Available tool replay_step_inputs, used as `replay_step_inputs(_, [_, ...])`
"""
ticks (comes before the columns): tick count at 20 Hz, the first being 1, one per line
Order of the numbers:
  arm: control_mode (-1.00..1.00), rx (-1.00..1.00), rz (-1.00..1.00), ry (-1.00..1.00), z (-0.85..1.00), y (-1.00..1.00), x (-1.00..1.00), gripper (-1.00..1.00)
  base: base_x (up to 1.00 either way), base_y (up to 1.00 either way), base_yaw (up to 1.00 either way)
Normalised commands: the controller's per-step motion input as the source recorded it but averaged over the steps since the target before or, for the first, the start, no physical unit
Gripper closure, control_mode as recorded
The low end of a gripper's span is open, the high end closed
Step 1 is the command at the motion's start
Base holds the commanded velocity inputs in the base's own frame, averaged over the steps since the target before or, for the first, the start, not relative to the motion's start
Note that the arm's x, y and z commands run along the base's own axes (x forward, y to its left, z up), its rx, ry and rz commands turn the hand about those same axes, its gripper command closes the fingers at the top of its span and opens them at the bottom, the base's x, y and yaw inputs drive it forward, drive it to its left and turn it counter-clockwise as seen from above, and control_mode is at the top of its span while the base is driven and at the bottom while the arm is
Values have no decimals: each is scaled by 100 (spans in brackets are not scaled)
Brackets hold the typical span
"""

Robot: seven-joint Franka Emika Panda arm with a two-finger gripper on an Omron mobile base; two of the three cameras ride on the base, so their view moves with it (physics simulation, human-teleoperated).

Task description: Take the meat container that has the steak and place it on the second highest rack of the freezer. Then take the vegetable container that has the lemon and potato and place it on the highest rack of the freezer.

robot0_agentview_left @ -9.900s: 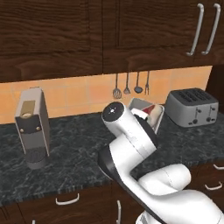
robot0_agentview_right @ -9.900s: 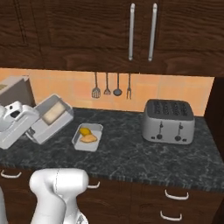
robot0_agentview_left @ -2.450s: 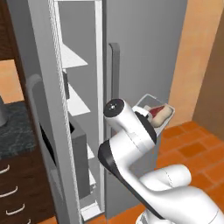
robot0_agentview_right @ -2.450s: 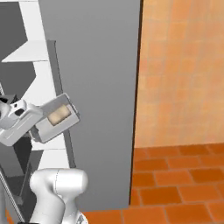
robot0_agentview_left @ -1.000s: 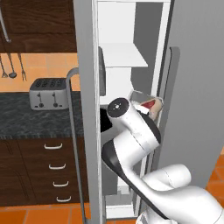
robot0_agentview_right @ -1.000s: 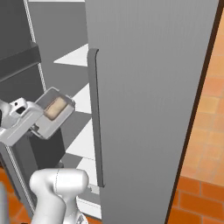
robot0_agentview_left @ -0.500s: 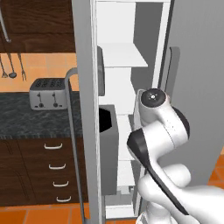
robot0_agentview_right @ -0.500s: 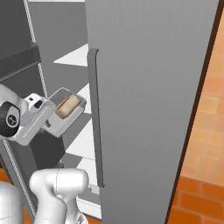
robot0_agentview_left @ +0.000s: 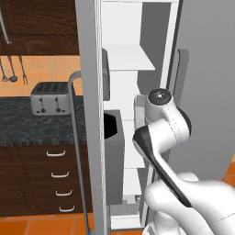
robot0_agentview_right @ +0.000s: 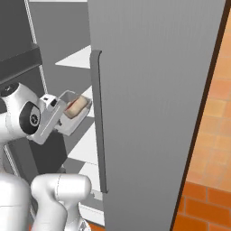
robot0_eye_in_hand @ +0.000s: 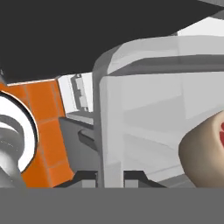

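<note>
I've got the clear, shallow plastic meat container [robot0_agentview_right: 72, 113] with the reddish-pink, cream-edged steak [robot0_agentview_right: 76, 105] tilted up in the dark two-finger gripper [robot0_eye_in_hand: 110, 177], which is pinched onto its near wall. It hangs just at the front edge of the tall light-grey freezer's [robot0_agentview_right: 153, 90] thin white shelf plates. The second highest rack [robot0_agentview_right: 85, 94] lies straight ahead, about level with the container, I judge, so the move is inward.

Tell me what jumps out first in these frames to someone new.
The white arm holding a grey meat container with the steak inside, tilted, lifted in front of the open freezer shelves. In the left base view the arm's wrist end covers the right part of the freezer opening, with white racks behind it and a toaster on the dark counter to the left. In the hand view the gripper clamps the container's rim.
</note>
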Motion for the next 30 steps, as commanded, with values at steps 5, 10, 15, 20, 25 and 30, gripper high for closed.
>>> replay_step_inputs(5, [-100,-7,19,1,-1,11,59,100,0,0,0])
replay_step_inputs(10, [-100,-9,23,0,0,-1,89,100,0,0,0])
replay_step_inputs(15, [-100,-3,2,0,-1,-13,87,100,0,0,0])
replay_step_inputs(20, [-100,0,0,5,-19,-31,82,100,0,0,0])
replay_step_inputs(25, [-100,-2,0,4,-42,0,95,100,0,0,0])
replay_step_inputs(30, [-100,-6,0,1,-47,0,77,100,0,0,0])
